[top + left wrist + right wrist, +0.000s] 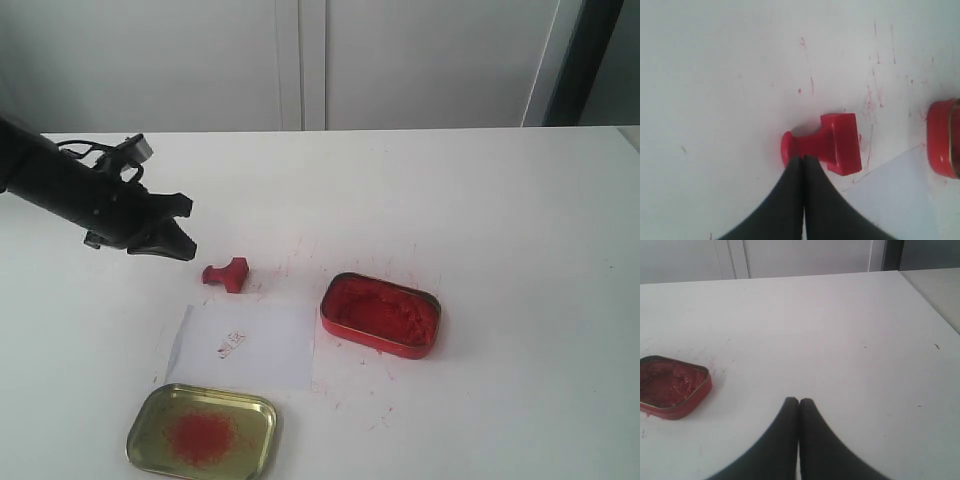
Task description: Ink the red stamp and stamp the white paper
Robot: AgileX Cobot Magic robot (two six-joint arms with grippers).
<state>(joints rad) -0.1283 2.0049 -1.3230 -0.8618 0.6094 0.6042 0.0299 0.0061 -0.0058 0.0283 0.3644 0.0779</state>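
My left gripper [178, 230]: angled down over the table [450, 200], just beside the red stamp [227, 273].
Left jaws: pressed together, empty.
My right gripper [799, 401]: jaws together, empty.

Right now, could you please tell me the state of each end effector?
Left end effector: closed, empty; the red stamp lies free nearby.
Right end effector: closed, holding nothing.
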